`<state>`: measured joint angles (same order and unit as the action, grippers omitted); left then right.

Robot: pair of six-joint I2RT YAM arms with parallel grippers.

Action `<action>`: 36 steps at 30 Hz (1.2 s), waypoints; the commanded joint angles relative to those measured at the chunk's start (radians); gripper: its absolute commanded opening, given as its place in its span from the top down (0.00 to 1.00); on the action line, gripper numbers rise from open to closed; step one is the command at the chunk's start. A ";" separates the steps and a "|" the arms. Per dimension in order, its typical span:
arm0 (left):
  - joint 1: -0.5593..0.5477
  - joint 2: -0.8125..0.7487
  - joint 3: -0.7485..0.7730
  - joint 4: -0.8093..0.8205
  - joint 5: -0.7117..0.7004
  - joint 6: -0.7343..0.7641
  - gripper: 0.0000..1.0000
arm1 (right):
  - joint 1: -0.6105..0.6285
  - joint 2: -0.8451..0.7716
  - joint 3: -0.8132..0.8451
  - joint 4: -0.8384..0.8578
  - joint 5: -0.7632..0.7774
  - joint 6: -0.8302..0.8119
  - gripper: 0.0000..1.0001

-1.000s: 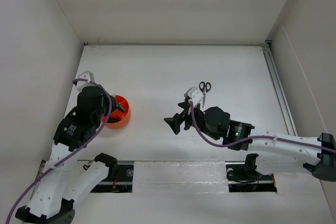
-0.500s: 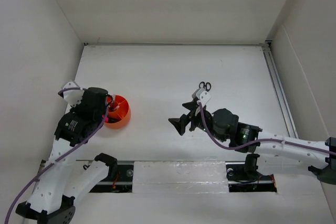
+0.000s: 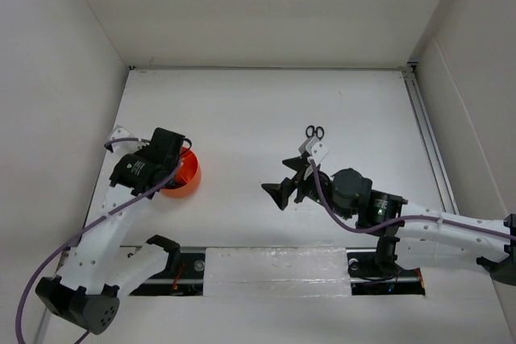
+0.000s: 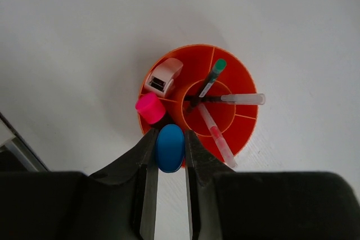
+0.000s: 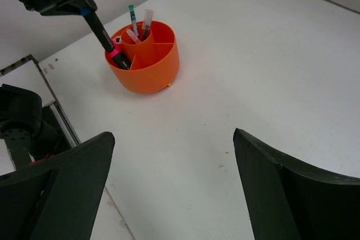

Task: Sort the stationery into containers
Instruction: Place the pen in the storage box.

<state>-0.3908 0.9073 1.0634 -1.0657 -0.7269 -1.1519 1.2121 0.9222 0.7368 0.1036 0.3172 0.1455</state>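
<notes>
So the left hand (image 4: 170, 134) is clamped tight on the blue highlighter (image 4: 169, 150), blue cap poking up between the fingers (image 4: 147, 155). The orange cup (image 4: 239, 80) sits straight below that hand. From the right wrist view the highlighter's black body slants down from the hand to the cup's near rim, but I honestly can't tell if the tip is inside yet. Right next to the fingertips, a pink highlighter (image 4: 148, 108) already stands in an outer compartment, with a small pinkish-white item (image 4: 163, 76) (can't make out what it is) in the next compartment over. The middle tube, a bit further from the hand, holds a green-capped pen (image 4: 212, 77), a clear-capped pen (image 4: 239, 99) and a red pen (image 4: 216, 136). The right hand (image 3: 284, 187) hangs over the surface (image 3: 242, 110) with its jaws spread wide, nothing in them, well apart from the cup. The black-handled scissors (image 3: 314, 131) lie flat just beyond that hand's far side.
</notes>
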 commanded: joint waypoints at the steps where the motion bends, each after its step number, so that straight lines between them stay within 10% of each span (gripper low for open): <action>1: 0.003 0.068 -0.049 0.007 -0.042 -0.143 1.00 | 0.006 -0.031 -0.004 0.038 -0.017 -0.021 0.07; 19: 0.003 0.081 -0.152 0.053 -0.051 -0.221 1.00 | 0.006 -0.068 -0.025 0.047 -0.047 -0.040 0.06; 36: 0.003 -0.100 -0.151 0.085 -0.003 -0.174 0.21 | -0.058 0.058 0.008 0.057 0.034 0.034 0.00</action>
<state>-0.3908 0.8581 0.9092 -0.9894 -0.7067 -1.3075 1.1954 0.9474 0.7166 0.1139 0.3077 0.1368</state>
